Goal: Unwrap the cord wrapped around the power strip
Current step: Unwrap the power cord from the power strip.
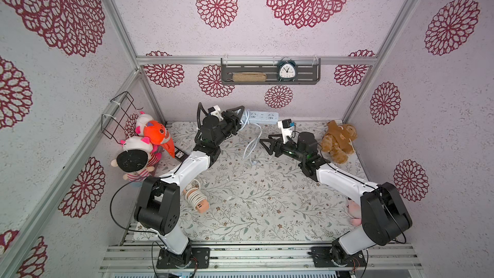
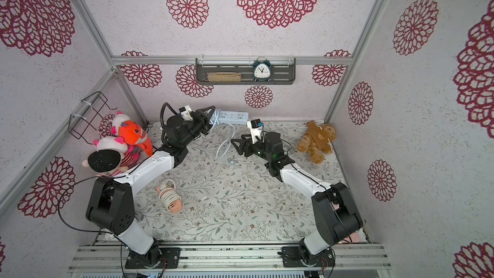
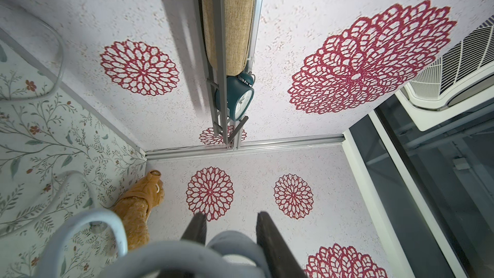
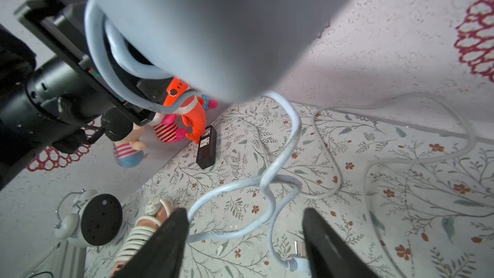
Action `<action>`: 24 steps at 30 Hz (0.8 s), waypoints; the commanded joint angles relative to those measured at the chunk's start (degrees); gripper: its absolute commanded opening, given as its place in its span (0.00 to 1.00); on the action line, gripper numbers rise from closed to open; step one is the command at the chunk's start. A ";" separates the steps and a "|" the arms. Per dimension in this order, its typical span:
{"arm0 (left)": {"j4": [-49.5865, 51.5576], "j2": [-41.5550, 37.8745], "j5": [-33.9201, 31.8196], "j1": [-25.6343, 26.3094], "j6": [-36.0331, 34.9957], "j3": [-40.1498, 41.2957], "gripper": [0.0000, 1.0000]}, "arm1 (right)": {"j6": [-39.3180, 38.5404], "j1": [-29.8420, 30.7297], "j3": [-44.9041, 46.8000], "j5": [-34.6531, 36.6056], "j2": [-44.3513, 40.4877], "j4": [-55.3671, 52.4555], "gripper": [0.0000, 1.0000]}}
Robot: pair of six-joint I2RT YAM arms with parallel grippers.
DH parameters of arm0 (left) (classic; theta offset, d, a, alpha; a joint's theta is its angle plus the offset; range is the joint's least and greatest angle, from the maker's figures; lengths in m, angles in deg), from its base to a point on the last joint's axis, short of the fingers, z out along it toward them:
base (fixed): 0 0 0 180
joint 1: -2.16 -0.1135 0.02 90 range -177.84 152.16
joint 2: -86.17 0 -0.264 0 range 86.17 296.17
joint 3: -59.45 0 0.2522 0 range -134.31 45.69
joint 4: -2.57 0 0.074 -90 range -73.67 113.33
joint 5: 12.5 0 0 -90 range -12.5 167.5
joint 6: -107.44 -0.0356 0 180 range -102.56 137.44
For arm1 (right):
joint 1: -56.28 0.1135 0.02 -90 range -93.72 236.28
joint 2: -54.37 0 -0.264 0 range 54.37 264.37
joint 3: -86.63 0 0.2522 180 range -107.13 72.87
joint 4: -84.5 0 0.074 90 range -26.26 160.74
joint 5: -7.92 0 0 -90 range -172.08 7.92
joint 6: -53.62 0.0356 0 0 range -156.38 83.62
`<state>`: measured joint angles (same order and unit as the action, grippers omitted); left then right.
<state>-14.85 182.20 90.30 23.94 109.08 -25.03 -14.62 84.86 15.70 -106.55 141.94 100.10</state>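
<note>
Floral table [image 1: 267,209]: loose cord [image 4: 282,156], pink strip [image 1: 200,206], black strip [image 1: 179,154], plush bear [image 1: 338,140]

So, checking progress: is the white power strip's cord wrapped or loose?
Mostly loose: cord hangs to the table, a few loops around the power strip.

Left end effector [image 1: 240,117] sits raised and clamped, right end effector [image 1: 264,147] lower with jaws apart.

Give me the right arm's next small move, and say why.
Probably close the right gripper on the loose cord hanging just ahead of it, then draw it off the strip's end. The left gripper holds the power strip raised, a few loops ring it beside that gripper, and the right jaws stand open and empty.
</note>
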 commanded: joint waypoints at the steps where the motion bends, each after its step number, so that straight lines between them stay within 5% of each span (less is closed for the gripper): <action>1: 1.77 -3.77 -5.15 1.83 -5.95 -0.60 0.00 | 3.00 1.76 -2.64 2.81 -3.97 -1.73 0.50; 9: -2.37 -4.06 -18.77 5.80 -10.47 4.62 0.00 | 7.94 5.86 -7.30 5.15 -2.35 -6.14 0.37; 14: -6.09 -2.18 -20.77 7.35 -10.67 5.10 0.00 | 9.02 7.27 -10.49 6.08 0.43 -7.41 0.54; 17: -6.53 -1.63 -21.04 8.06 -10.42 4.99 0.00 | 8.93 7.54 -11.88 6.80 1.86 -8.07 0.54; 24: -3.72 -2.43 -23.38 10.48 -14.83 4.10 0.00 | 9.79 8.07 -15.72 6.23 5.02 -9.50 0.38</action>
<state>-15.00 180.50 68.57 33.12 96.16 -19.32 -5.29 92.51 2.56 -101.17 146.79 90.40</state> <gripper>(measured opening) 0.339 0.379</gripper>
